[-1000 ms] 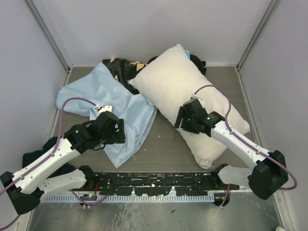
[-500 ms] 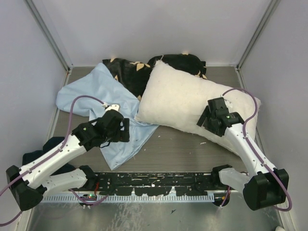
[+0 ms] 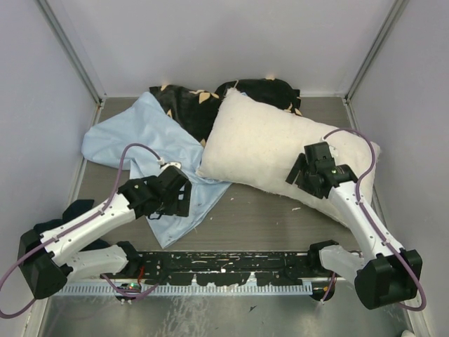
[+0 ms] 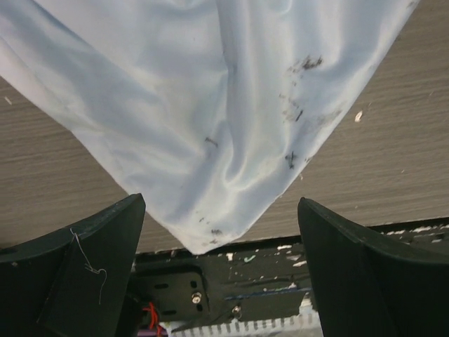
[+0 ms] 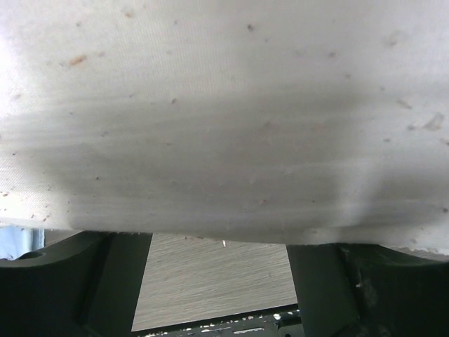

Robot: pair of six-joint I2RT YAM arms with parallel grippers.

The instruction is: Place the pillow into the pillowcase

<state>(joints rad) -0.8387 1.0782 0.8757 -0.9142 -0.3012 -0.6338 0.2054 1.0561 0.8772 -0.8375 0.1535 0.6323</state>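
The cream-white pillow (image 3: 270,151) lies across the table's middle and right, its left end over the light blue pillowcase (image 3: 133,140). The pillowcase is spread crumpled at the left. My left gripper (image 3: 177,200) hovers open and empty over the pillowcase's near corner; in the left wrist view that corner (image 4: 210,154) hangs between the wide-apart fingers (image 4: 91,267). My right gripper (image 3: 303,173) is at the pillow's near right edge. In the right wrist view the pillow (image 5: 224,119) fills the top and covers the fingertips; the jaws stand wide apart.
A black cloth with tan flower motifs (image 3: 203,98) lies bunched behind the pillow at the back wall. A dark cloth (image 3: 74,210) sits at the left near edge. A black mounting rail (image 3: 224,263) runs along the near edge. Grey walls enclose three sides.
The pillow swung from a diagonal lie to lying across the table as my right arm moved right. My left gripper shifted slightly right and nearer over the pillowcase corner.
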